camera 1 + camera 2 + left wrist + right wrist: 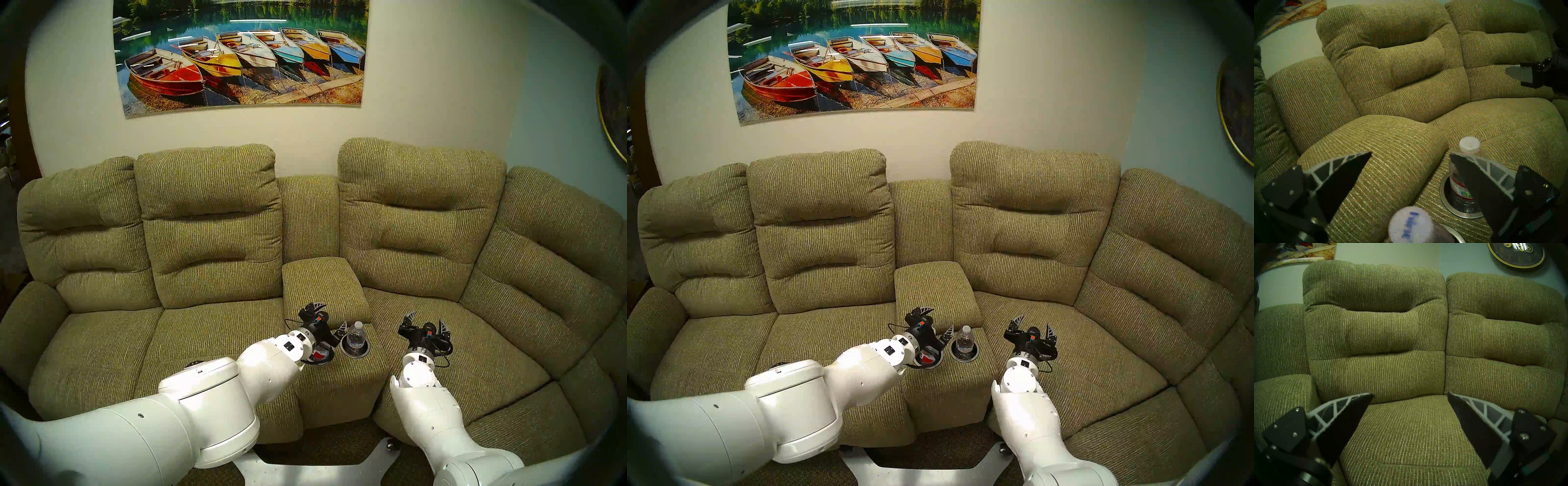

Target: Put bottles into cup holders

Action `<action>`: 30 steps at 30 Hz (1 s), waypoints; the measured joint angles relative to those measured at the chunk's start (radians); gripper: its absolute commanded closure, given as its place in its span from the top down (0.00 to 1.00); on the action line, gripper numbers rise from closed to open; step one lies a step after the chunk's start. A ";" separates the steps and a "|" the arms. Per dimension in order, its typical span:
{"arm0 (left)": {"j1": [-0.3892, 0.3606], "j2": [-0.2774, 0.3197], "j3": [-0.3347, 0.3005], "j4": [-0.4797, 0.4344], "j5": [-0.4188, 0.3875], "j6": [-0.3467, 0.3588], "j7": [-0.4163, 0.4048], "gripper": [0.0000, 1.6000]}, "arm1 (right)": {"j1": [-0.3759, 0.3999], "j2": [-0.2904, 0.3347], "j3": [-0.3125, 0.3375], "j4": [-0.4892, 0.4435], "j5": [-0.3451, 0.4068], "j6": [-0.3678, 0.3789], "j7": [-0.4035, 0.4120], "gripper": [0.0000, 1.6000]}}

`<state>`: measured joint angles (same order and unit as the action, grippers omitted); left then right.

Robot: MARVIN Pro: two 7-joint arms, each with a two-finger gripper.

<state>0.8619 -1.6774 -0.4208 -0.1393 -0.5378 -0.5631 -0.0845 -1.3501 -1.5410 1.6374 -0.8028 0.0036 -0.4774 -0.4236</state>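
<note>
An olive fabric sofa fills the scene, with a centre console between its seats carrying two silver-rimmed cup holders side by side. The right cup holder has the ribbed water bottle standing upright in it, white cap on top; in the left wrist view its label shows red and green print. The left cup holder is mostly hidden under the left wrist, but a red-and-blue labelled bottle sits down in it, and the left wrist view shows its white cap, blurred and with blue print, just below the camera. The left gripper hovers over that bottle with its fingers spread wide and touching nothing; its right finger passes in front of the ribbed bottle as seen from the wrist. The right gripper hangs over the seat cushion to the right of the console, well apart from both bottles, its fingers likewise spread wide with nothing between them. On the far wall hang a picture of rowing boats and, at the right, a round clock.
</note>
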 measured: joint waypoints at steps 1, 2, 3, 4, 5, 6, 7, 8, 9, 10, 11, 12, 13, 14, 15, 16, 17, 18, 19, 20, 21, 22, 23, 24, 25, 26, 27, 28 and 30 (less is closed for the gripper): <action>0.000 0.000 0.000 0.000 0.000 0.000 0.001 1.00 | 0.000 0.000 0.000 0.000 0.000 0.000 0.000 1.00; 0.000 0.000 -0.001 0.000 0.000 0.000 0.002 1.00 | 0.000 0.000 0.000 0.000 0.000 0.000 0.000 1.00; 0.000 0.000 -0.001 0.000 0.000 0.000 0.003 1.00 | 0.000 0.000 0.000 0.000 0.000 0.000 0.000 1.00; 0.000 -0.001 -0.001 0.000 0.001 0.000 0.004 1.00 | 0.000 0.000 0.000 0.000 0.000 0.000 0.000 1.00; 0.000 -0.001 -0.001 0.000 0.001 0.000 0.004 1.00 | 0.000 0.000 0.000 0.000 0.000 0.000 0.000 1.00; 0.000 -0.001 -0.002 0.000 0.001 0.000 0.006 1.00 | 0.000 0.000 0.000 0.001 0.000 0.000 0.000 1.00; 0.000 -0.001 -0.002 0.000 0.001 0.000 0.006 1.00 | 0.001 0.000 0.000 0.001 0.000 0.000 0.000 1.00; 0.000 -0.001 -0.003 0.000 0.001 -0.001 0.007 1.00 | 0.001 0.000 0.000 0.001 0.000 0.000 0.000 1.00; 0.000 -0.002 -0.003 0.000 0.001 -0.001 0.008 1.00 | 0.001 0.000 0.000 0.001 0.000 0.000 0.000 1.00; 0.000 -0.002 -0.003 0.000 0.002 -0.001 0.009 1.00 | 0.001 0.000 0.000 0.001 0.000 0.000 0.000 1.00; 0.000 -0.002 -0.003 0.000 0.002 -0.001 0.010 1.00 | 0.001 0.000 0.000 0.001 0.000 0.000 0.000 1.00; 0.000 -0.002 -0.004 0.000 0.002 -0.001 0.011 1.00 | 0.001 0.000 0.000 0.001 0.000 0.000 0.000 1.00; 0.000 -0.002 -0.004 0.000 0.002 -0.001 0.011 1.00 | 0.001 0.000 0.000 0.001 0.000 0.000 0.000 1.00; 0.000 -0.002 -0.004 0.000 0.002 -0.001 0.012 1.00 | 0.001 0.000 0.000 0.001 0.000 0.000 0.000 1.00; 0.000 -0.002 -0.004 0.000 0.003 -0.001 0.013 1.00 | 0.001 0.000 0.000 0.001 0.000 0.000 0.000 1.00; 0.000 -0.002 -0.004 0.000 0.003 -0.001 0.014 1.00 | 0.001 0.000 0.000 0.001 0.000 0.000 0.000 1.00; 0.000 -0.002 -0.004 0.000 0.003 -0.001 0.014 1.00 | 0.001 0.000 0.000 0.001 0.000 0.000 0.000 1.00; 0.000 -0.003 -0.005 0.000 0.004 -0.001 0.015 1.00 | 0.001 0.000 0.000 0.001 0.000 0.000 0.000 1.00; 0.000 -0.003 -0.005 0.000 0.004 -0.001 0.016 1.00 | 0.001 0.000 0.000 0.002 0.000 0.000 0.000 1.00; 0.000 -0.003 -0.005 0.000 0.004 -0.001 0.016 1.00 | 0.001 0.000 0.000 0.002 0.000 0.000 0.000 1.00; 0.000 -0.003 -0.005 0.000 0.005 -0.001 0.017 1.00 | 0.002 0.000 0.000 0.002 0.000 0.000 0.000 1.00; 0.000 -0.003 -0.005 0.000 0.005 -0.001 0.017 1.00 | 0.002 0.000 0.000 0.002 0.000 0.000 0.000 1.00; 0.000 -0.003 -0.006 0.000 0.005 -0.001 0.018 1.00 | 0.002 0.000 0.000 0.002 0.000 0.000 0.000 1.00; 0.000 -0.003 -0.006 0.000 0.006 -0.001 0.019 1.00 | 0.002 0.000 0.000 0.002 0.000 0.000 0.000 1.00; 0.000 -0.003 -0.006 0.000 0.006 -0.001 0.019 1.00 | 0.002 0.000 0.000 0.002 0.000 0.000 0.000 1.00; 0.000 -0.003 -0.006 0.000 0.007 -0.001 0.020 1.00 | 0.002 0.000 0.000 0.002 0.000 0.000 0.000 1.00; 0.000 -0.003 -0.006 0.000 0.007 -0.001 0.020 1.00 | 0.002 0.000 0.000 0.002 0.000 0.000 0.000 1.00; 0.000 -0.003 -0.006 0.000 0.007 -0.001 0.021 1.00 | 0.002 0.000 0.000 0.002 0.000 0.000 0.000 1.00; 0.000 -0.004 -0.007 0.000 0.008 -0.001 0.022 1.00 | 0.002 0.000 0.000 0.002 0.000 0.000 -0.001 1.00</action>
<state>0.8616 -1.6810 -0.4276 -0.1393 -0.5299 -0.5642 -0.0628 -1.3480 -1.5410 1.6372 -0.8004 0.0036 -0.4774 -0.4241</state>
